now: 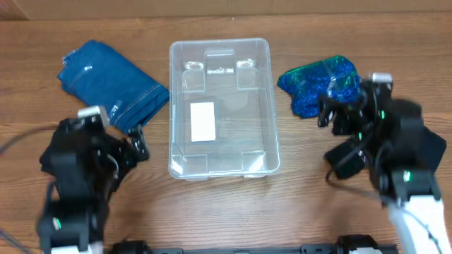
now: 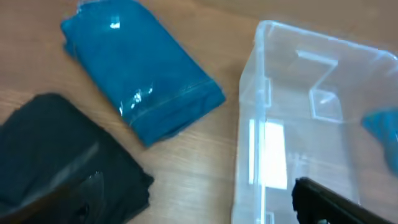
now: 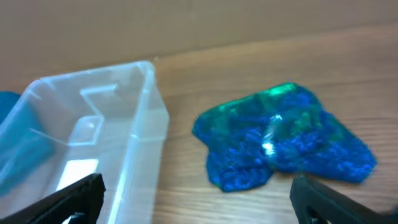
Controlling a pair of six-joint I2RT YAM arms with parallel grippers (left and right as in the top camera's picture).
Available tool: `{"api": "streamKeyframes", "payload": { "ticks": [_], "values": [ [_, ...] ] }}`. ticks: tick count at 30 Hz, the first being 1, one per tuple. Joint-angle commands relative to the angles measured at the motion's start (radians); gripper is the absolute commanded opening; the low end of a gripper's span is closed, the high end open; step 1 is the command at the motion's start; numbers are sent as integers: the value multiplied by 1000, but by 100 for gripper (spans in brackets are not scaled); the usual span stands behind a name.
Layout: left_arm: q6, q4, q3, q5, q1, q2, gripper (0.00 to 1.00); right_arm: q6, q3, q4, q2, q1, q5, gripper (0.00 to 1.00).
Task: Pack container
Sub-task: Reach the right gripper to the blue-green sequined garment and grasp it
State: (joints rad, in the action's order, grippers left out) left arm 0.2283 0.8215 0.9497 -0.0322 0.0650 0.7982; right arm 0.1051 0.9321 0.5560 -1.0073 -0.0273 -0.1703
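Container (image 1: 240,127) sits dead centre on the wood surface (image 1: 226,212), empty, with a white label (image 1: 203,121) on its base. It's clear, thin, rigid plastic with rounded corners. It's light, I'd say, and liable to skid on smooth wood. The thick rim is the place to pinch, not those slick walls. Left of it lies a folded blue cloth (image 1: 109,85) in glossy film, and right of it a crinkly blue-green glitter pouch (image 1: 318,85), soft. The right end effector (image 1: 328,137) hovers near the pouch, jaws spread wide, empty. The left end effector (image 1: 139,141) looks spread too, though its wrist view is blurred.
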Motion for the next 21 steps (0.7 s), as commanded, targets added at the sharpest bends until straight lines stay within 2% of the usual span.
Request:
{"api": "streamKeyframes", "payload": {
  "ticks": [1,3,5,7,9,15,21],
  "values": [
    [-24,251,288,5,-8,250,100,4,250,194,-204,16,-168,100],
    [-23,387,409,5,-8,359,100,4,333,304,-283,17,-211,100],
    [-23,470,473,5,-8,432,100,29,343,327,-325,29,-172,100],
    [-23,474,477,5,-8,462,100,200,343,325,-359,76,-88,100],
    [-23,473,477,5,-8,473,100,302,343,316,-410,137,-89,100],
    [-23,464,477,6,-8,475,100,423,335,313,-640,213,-119,100],
    [-23,460,477,6,-8,475,100,526,335,178,-867,219,-122,100]
  ]
}}
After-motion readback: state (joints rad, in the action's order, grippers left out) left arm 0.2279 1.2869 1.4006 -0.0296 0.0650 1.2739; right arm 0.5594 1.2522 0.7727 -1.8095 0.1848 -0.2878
